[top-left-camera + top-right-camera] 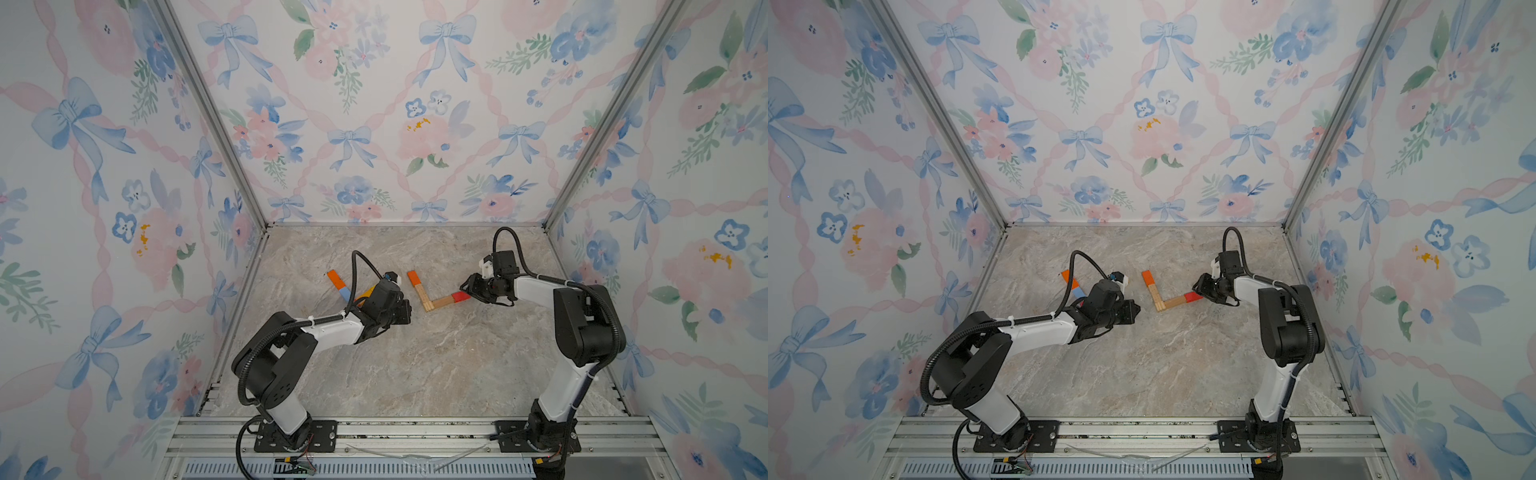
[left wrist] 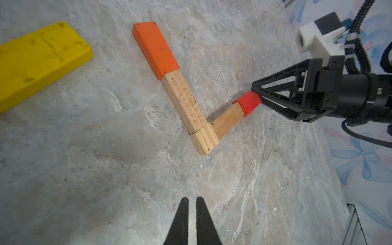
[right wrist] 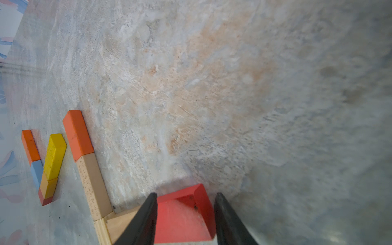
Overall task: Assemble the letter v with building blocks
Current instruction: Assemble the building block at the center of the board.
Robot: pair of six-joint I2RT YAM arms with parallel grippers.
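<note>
Toward the left edge of the grey marbled worktop (image 1: 415, 374), another letter v of painted wooden blocks (image 1: 338, 284), orange, light blue and yellow, is seen apart from the letter. Just to its right, the left hand (image 2: 192, 201) is poised over bare worktop, its fingers almost together with nothing between them.

Near the worktop's middle the letter is laid out flat. Its left stroke is made of a flat orange wooden block (image 2: 156, 48), a long plain tan wooden block (image 2: 184, 101) with printed characters, and a short grooved tan wooden block (image 2: 204, 139) at the vertex. Its right stroke is formed by a smooth tan wooden block (image 2: 227, 121) and, at the outer end, a short red wooden block (image 2: 248, 102). The red block is straddled by the right hand (image 3: 186, 194), with a finger close along each side. Whether it is gripped or let go cannot be told.

The step in hand is judged to be the setting of the red block. It is best done with the block butted squarely against the tan one, the fingers parted evenly and the hand drawn straight up, so that nothing is dragged. The right stroke looks shorter than the left, so a further block is likely to be needed.
</note>
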